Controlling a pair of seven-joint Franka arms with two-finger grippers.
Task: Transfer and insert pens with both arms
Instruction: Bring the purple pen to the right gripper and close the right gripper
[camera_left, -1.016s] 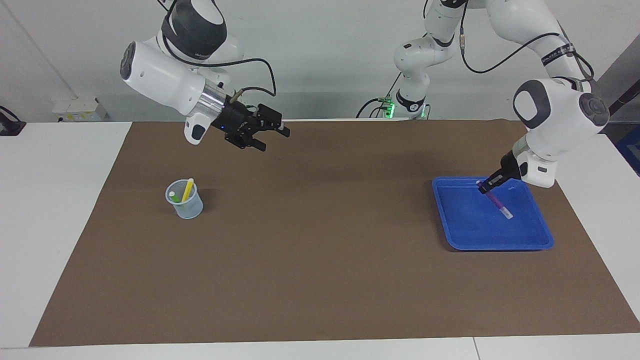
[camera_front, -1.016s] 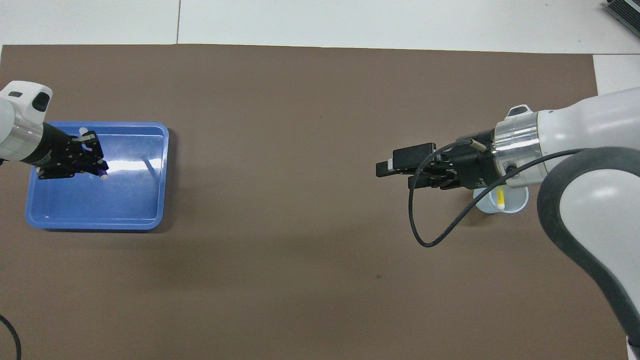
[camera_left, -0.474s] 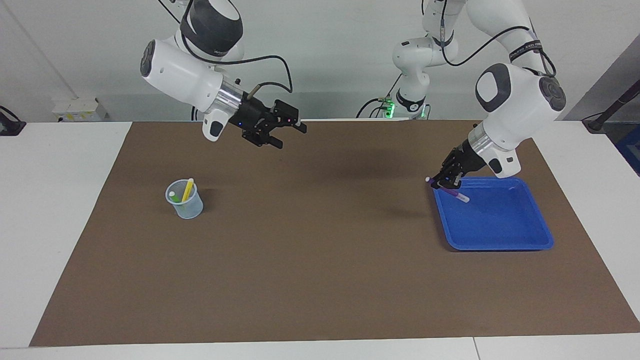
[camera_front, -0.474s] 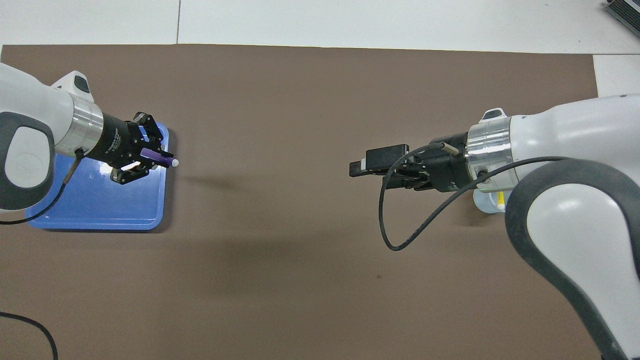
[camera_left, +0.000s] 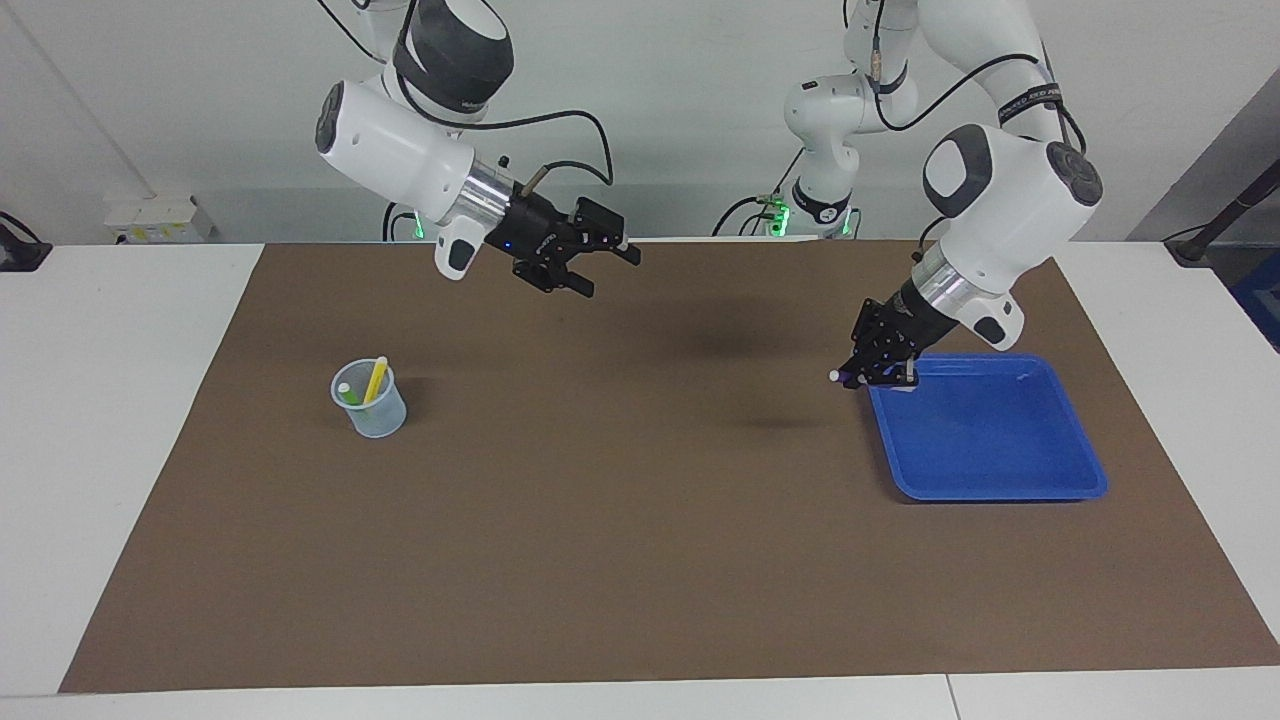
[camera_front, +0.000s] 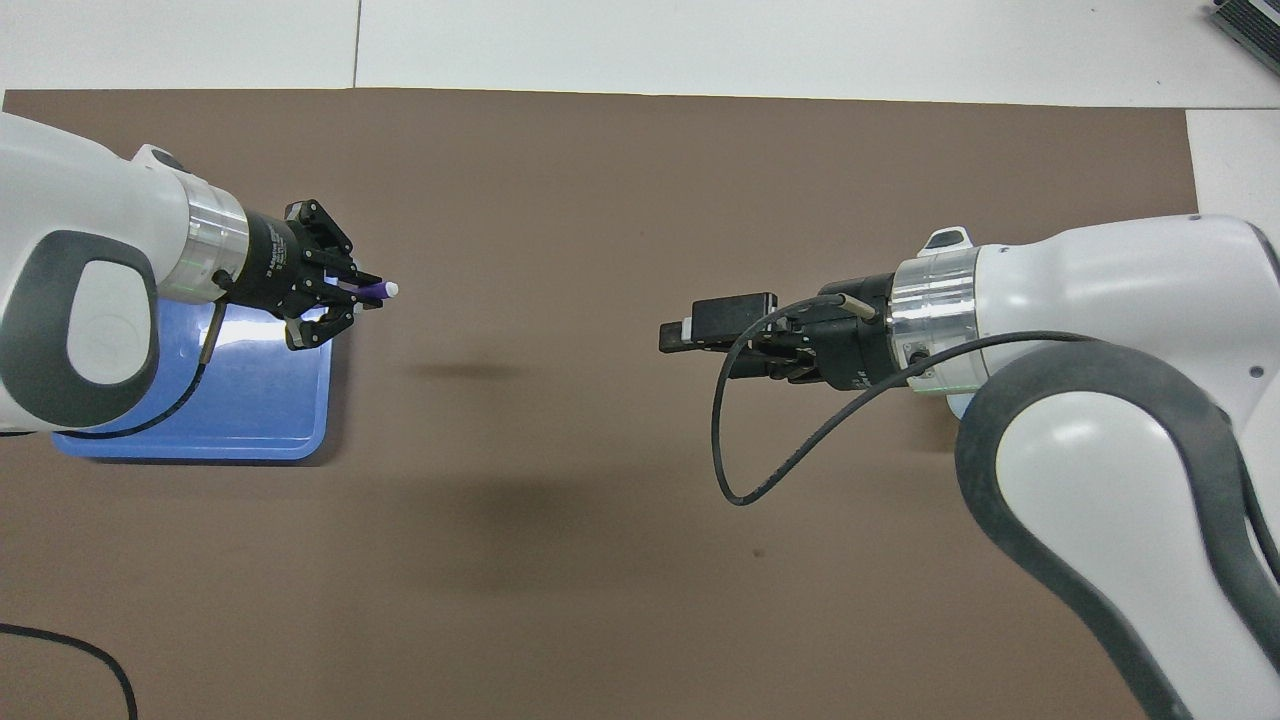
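Plain brown paper mat (camera_left: 640, 520) on white worktop (camera_left: 120, 400); glossy blue plastic tray (camera_left: 1000, 450); purple white-tipped pen (camera_front: 375, 290); translucent pale-blue cup (camera_left: 378, 415) with yellow pen (camera_left: 375, 380), green pen (camera_left: 347, 395).

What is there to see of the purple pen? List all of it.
The purple pen is a thin stick with a purple body and a rounded pale white tip. The left hand is shut on it and holds it up in the air, roughly level, over the edge of the blue tray that lies toward the right arm's end. Only a short purple stretch and the tip poke out, pointing toward the open right hand. Nothing else touches it.
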